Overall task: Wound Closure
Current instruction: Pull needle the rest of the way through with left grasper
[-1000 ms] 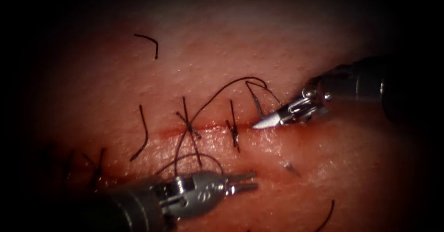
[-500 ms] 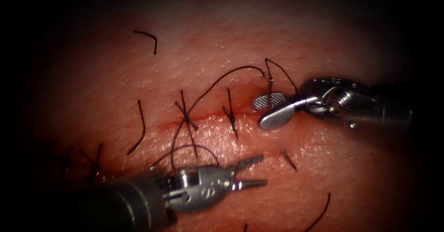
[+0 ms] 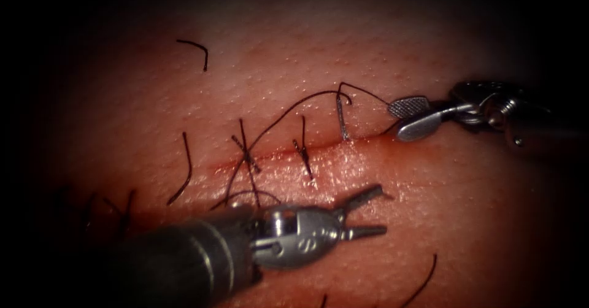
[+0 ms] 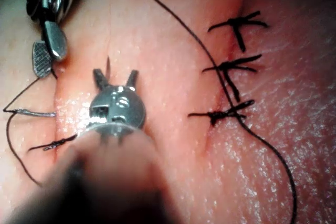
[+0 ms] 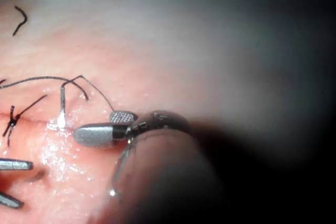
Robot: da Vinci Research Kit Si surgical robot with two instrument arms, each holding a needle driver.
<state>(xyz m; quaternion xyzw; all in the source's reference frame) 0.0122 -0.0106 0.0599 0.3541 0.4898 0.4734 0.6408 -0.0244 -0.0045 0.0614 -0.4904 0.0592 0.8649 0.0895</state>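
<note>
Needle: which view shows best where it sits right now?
Left wrist view: the needle sits in the tissue, thread end out, its likely tip by the open, empty left gripper. Endoscope and right wrist views show that thread end beside the open, empty right gripper.

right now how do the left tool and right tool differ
The left tool comes in from below the cut; the right tool comes in from the right, level with the cut's end near the needle. The left tool's jaws are thin and narrow; the right tool's are broad, one showing a cross-hatched face. Both have open jaws and hold nothing. The needle stands in the tissue at the cut.
</note>
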